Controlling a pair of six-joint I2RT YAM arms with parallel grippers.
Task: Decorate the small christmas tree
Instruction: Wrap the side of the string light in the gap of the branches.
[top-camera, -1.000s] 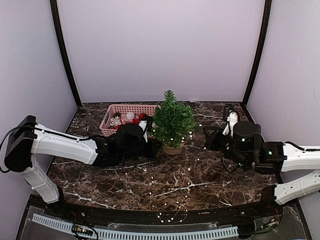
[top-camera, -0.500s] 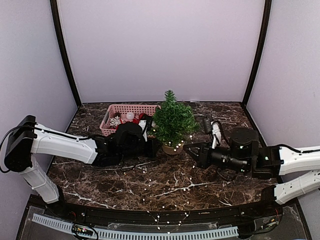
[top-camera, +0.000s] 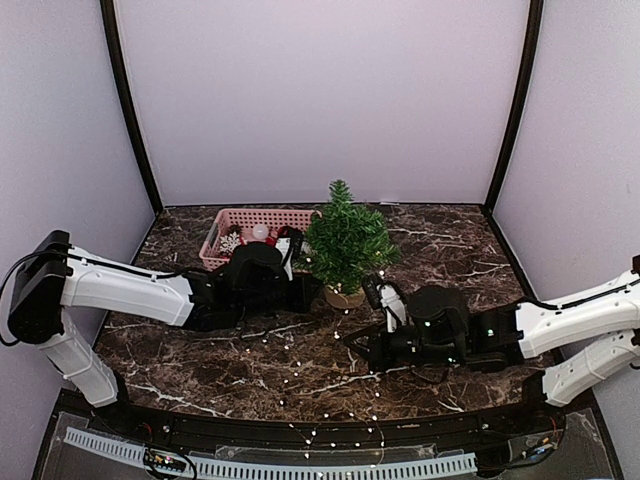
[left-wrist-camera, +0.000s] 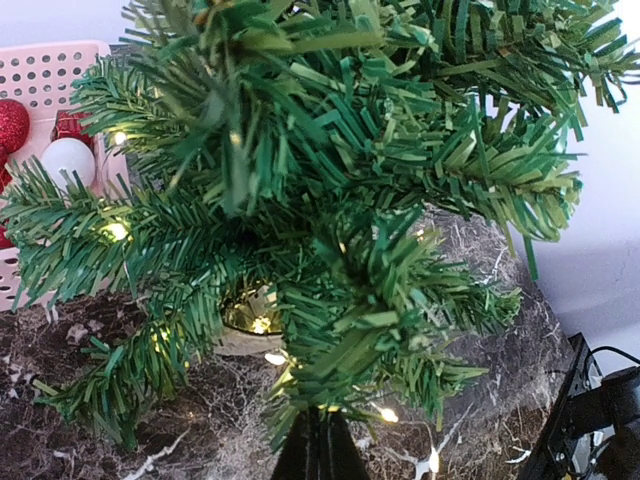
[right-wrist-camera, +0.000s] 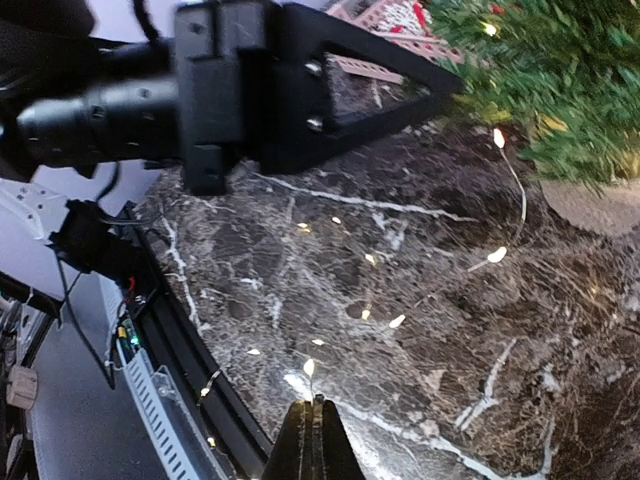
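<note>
The small christmas tree (top-camera: 345, 240) stands mid-table in its tan pot (top-camera: 346, 297), with lit bulbs among its branches (left-wrist-camera: 330, 180). My left gripper (top-camera: 312, 290) is shut at the tree's lower left. Its tips (left-wrist-camera: 320, 432) are buried in the bottom needles beside a lit bulb (left-wrist-camera: 387, 414), and what they pinch is hidden. My right gripper (top-camera: 353, 344) hangs in front of the pot. It is shut (right-wrist-camera: 313, 425) on the thin wire of a light string (right-wrist-camera: 309, 367), which trails over the marble toward the tree (right-wrist-camera: 560, 70).
A pink basket (top-camera: 228, 216) with red and white ornaments (left-wrist-camera: 66, 158) sits behind the left arm, left of the tree. The left gripper's black body (right-wrist-camera: 300, 85) crosses the top of the right wrist view. Loose lit wire loops near the table's front rail (top-camera: 330, 440).
The right arm has swept from the right of the tree leftward and forward to in front of the pot, pulling the light string with it. The left arm has stayed put.
</note>
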